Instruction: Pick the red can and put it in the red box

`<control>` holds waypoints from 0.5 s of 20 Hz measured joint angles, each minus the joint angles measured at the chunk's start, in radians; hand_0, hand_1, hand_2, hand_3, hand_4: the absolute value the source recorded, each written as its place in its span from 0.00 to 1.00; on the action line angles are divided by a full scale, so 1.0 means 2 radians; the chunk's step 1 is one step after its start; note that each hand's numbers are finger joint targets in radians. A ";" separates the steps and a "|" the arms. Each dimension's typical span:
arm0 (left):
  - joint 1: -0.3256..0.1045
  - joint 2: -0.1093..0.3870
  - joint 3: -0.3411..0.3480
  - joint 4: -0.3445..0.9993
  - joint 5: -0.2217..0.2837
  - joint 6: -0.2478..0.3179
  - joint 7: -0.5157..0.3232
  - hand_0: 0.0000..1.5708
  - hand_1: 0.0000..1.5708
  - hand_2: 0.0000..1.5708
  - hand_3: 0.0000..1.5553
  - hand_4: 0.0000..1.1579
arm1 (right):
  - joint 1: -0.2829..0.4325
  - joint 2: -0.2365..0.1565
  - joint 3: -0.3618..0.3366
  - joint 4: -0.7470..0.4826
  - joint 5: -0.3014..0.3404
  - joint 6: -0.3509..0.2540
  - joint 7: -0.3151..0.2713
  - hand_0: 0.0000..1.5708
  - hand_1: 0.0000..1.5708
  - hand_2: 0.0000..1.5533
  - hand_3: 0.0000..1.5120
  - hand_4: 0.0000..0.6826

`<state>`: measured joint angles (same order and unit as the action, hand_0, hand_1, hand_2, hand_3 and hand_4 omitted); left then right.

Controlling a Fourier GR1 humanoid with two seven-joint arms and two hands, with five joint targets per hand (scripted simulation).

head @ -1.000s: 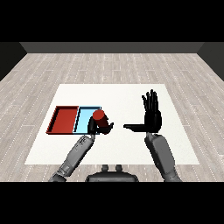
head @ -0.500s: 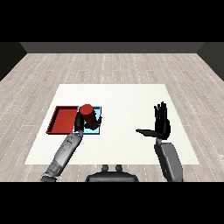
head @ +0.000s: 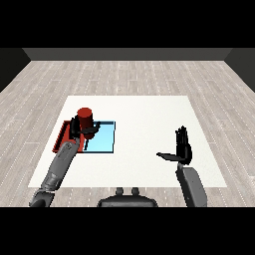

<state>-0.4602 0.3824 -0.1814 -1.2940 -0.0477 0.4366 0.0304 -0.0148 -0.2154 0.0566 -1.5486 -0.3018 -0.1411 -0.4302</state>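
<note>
Far on the left lies the red tray [head: 63,138]. Only a thin strip of it shows, because the robot's left arm and the can are in front of the rest. So I can't see how much room is inside it.

Next comes the left hand [head: 79,130]. Its fingers are curled round the red can [head: 85,117], and the can stands straight up in the hand, its long side pointing up and down. The thumb crosses the can's middle, and I can't tell if the bottom touches anything or hangs in the air. From where I stand, the can looks to be over the line where the two trays meet, maybe a bit more on the red side. That is the thing that matters most now. The red tray lies to the left of the can and very near it, so I think the hand needs only a small move left before it can set the can down inside.

Just beside that is the light blue tray [head: 102,141], touching the red one.

Then there is a wide bare patch of white counter [head: 144,114].

On the right, well apart from everything, the right hand [head: 182,149] hovers with its fingers straight up and its thumb sticking out sideways. It holds nothing. The left hand is much nearer the trays.
</note>
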 measured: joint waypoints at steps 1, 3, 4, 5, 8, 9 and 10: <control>-0.007 0.007 0.009 0.024 0.001 -0.006 -0.001 0.98 0.98 0.97 0.93 0.93 | -0.004 0.003 -0.001 0.012 0.001 0.001 -0.005 0.00 0.00 0.00 0.00 0.00; -0.021 0.021 0.028 0.073 0.003 -0.019 -0.004 1.00 1.00 0.99 0.94 0.95 | -0.007 0.002 -0.003 0.018 0.003 0.001 -0.001 0.00 0.00 0.00 0.00 0.00; -0.024 0.024 0.035 0.100 0.001 -0.020 -0.010 1.00 1.00 0.99 0.94 0.95 | -0.016 0.001 -0.004 0.029 0.007 0.000 -0.002 0.00 0.00 0.00 0.00 0.00; -0.030 0.026 0.044 0.131 0.002 -0.021 -0.017 1.00 1.00 1.00 0.95 0.95 | -0.012 0.000 -0.006 0.031 0.006 0.005 -0.007 0.00 0.00 0.00 0.00 0.00; -0.035 0.032 0.069 0.215 0.004 -0.026 -0.048 1.00 1.00 1.00 0.96 0.94 | -0.009 -0.004 -0.009 0.033 0.008 0.011 -0.017 0.00 0.00 0.00 0.00 0.00; -0.040 0.033 0.076 0.244 0.005 -0.029 -0.058 1.00 1.00 1.00 0.96 0.93 | -0.016 -0.005 -0.014 0.042 0.006 0.016 -0.020 0.00 0.00 0.00 0.00 0.00; -0.046 0.033 0.083 0.272 0.004 -0.029 -0.067 1.00 1.00 1.00 0.96 0.92 | -0.017 -0.003 -0.016 0.048 0.006 0.019 -0.029 0.00 0.00 0.00 0.00 0.00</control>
<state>-0.5512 0.4494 -0.0152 -0.7505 -0.0400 0.3781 -0.1041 -0.0490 -0.2213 0.0252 -1.4520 -0.2907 -0.1025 -0.4883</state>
